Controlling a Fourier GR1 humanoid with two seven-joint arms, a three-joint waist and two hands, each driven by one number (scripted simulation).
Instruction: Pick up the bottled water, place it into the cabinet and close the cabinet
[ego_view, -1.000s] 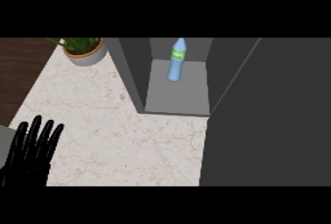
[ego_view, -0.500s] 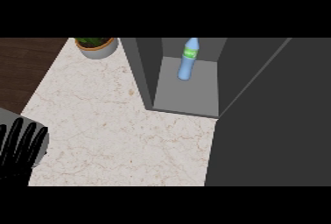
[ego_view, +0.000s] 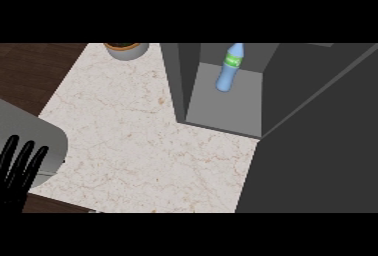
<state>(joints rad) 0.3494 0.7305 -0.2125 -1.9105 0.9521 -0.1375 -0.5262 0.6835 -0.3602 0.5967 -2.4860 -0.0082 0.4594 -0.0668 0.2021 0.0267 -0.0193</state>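
The bottled water (ego_view: 229, 70), pale blue with a green label, stands upright at the back of the open grey cabinet (ego_view: 221, 107), on its floor. The cabinet's dark door (ego_view: 317, 150) stands open and fills the right side of the head view. My left hand (ego_view: 16, 185) shows at the lower left edge, open with fingers straight and pointing up, far from the bottle and holding nothing. A grey rounded object shows just above it. My right hand is not in the view.
A potted plant (ego_view: 125, 49) stands at the counter's far edge, left of the cabinet. The pale marble counter (ego_view: 140, 135) stretches between my left hand and the cabinet. Dark wood floor (ego_view: 26, 70) lies beyond the counter's left edge.
The view has swung, so the cabinet and bottle sit further right and the plant nearer the top. My left hand has sunk toward the lower left edge, and more of the grey object above it now shows.
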